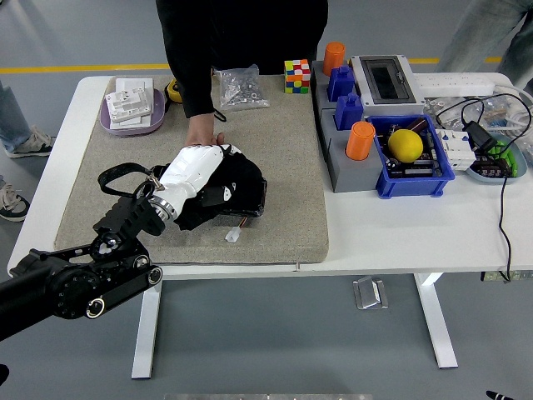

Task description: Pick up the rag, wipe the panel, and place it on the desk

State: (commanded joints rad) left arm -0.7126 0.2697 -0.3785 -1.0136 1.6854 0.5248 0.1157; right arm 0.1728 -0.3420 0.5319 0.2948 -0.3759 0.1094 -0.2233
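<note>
While the left arm reaches in from the 7 o'clock corner, its left hand [193,173] with a white shell lies on top of the black rag [236,193], and the fingers look curled down into the cloth, so it seems to grip the rag. The rag sits as a crumpled heap over a black panel on the grey-brown mat [287,158], a little right of the mat's middle, and a small white connector [232,237] shows at its 6 o'clock edge. A person in black stands at the table's far side, at 12 o'clock, and the person's hand [202,132] rests on the mat, touching the rag and the robot's hand from the far side. At 10 o'clock of the mat, a purple tray [108,123] holds white cards. At 12 o'clock lie a clear bag [241,87] of small parts and a colourful cube [297,75]. At 3 o'clock, on the white table [400,229], a blue bin [414,182] holds a yellow ball [405,145], with two orange cylinders [361,141] on a grey block just beside it.
</note>
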